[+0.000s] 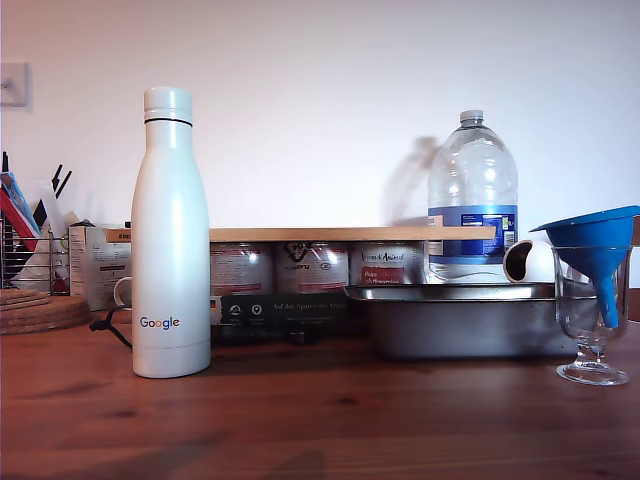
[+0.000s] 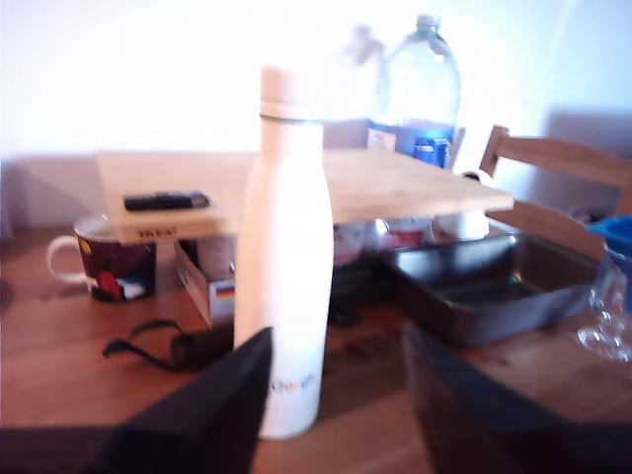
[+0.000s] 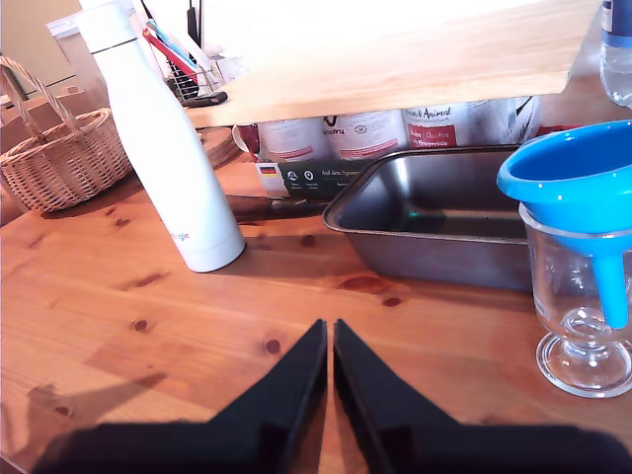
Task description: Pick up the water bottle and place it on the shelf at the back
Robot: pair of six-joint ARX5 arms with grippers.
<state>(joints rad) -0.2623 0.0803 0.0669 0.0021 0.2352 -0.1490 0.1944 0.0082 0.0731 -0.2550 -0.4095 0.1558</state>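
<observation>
1. The water bottle [image 1: 170,235] stands upright on the wooden bench [image 1: 320,430], in the left half of the exterior view, with its white cap on and the "Google" logo facing that camera.
2. At about 9 o'clock from the bottle in the exterior view are a wire holder with pens [image 1: 25,245] and a stack of cork mats [image 1: 38,310].
3. Behind the bottle, toward 3 o'clock, the shelf [image 1: 350,234] lies flat on a row of tins [image 1: 315,268]; a small dark object [image 2: 166,200] lies on it.
4. A clear water jug [image 1: 472,200] with a blue label stands at the far end of the shelf.
5. A grey metal tray [image 1: 460,320] sits on the bench in front of the tins.
6. At the exterior view's right, a blue funnel [image 1: 595,250] rests in a stemmed glass [image 1: 592,320].
7. My first pincer [image 2: 336,395] is spread wide and holds nothing; the bottle stands just ahead, near one finger.
8. My second pincer [image 3: 330,355] has its fingers almost together, empty, well apart from the bottle.
</observation>
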